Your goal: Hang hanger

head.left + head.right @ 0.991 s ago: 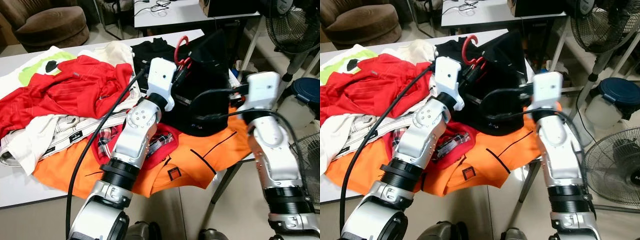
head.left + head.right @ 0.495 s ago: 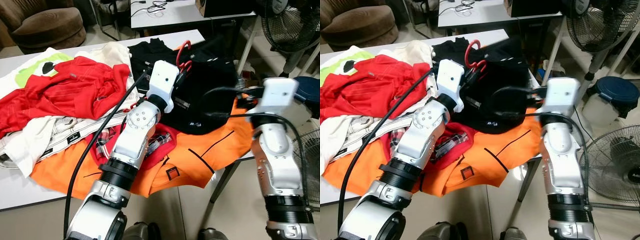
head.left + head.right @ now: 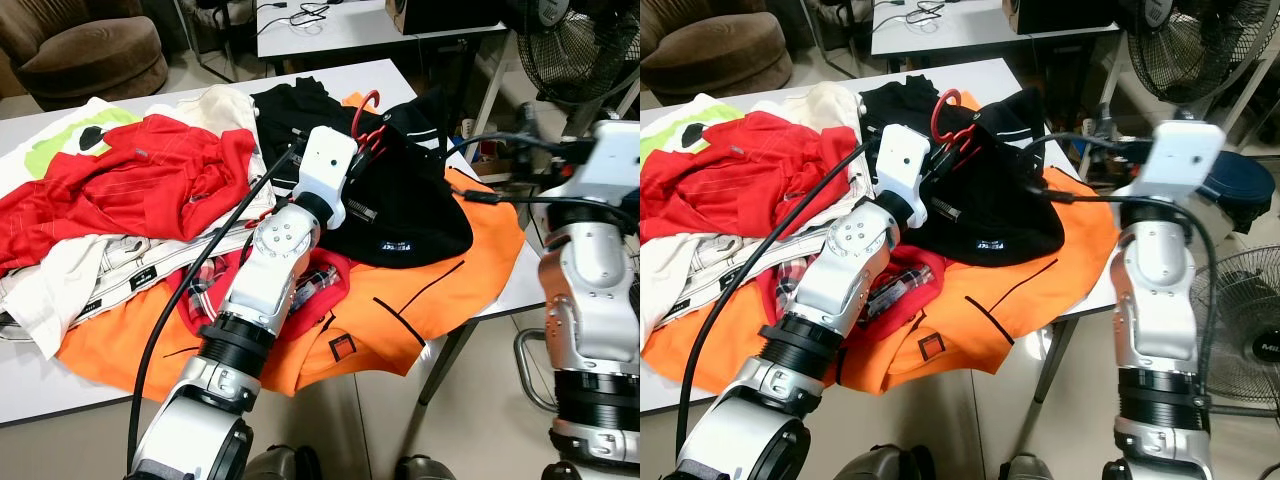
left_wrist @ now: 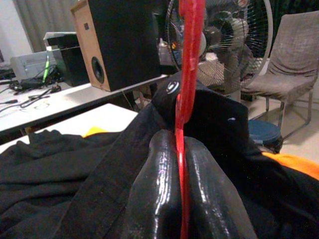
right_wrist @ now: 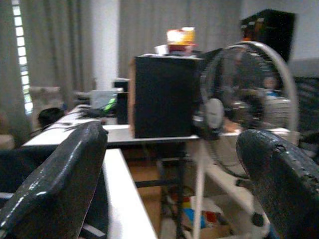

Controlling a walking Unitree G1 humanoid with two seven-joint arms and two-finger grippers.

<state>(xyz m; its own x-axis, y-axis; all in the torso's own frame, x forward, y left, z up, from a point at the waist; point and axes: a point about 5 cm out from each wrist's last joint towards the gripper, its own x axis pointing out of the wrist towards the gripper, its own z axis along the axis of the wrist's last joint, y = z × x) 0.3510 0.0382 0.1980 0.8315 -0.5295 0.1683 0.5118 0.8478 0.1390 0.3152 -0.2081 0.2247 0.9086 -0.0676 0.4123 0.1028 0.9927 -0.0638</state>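
A red hanger [image 3: 366,103] sticks up out of a black garment [image 3: 410,210] at the far right of the clothes pile on the table. My left gripper [image 4: 180,144] is shut on the hanger's neck [image 4: 189,59], just below the hook, with the black cloth bunched around its fingers. My right arm [image 3: 600,170] is off the table's right edge, clear of the garment. The right gripper [image 5: 172,164] is open with nothing between its fingers [image 5: 65,179], facing a black speaker and a fan.
A red shirt [image 3: 130,180], cream and white clothes and an orange garment [image 3: 400,300] cover the white table [image 3: 30,370]. A standing fan [image 3: 580,50], a floor fan [image 3: 1250,330] and a blue-lidded container [image 3: 1240,185] crowd the right. A brown armchair [image 3: 90,50] stands far left.
My right gripper has let go of the black garment and drawn back to the right, off the table. The garment has dropped flatter. The left gripper still holds the hanger.
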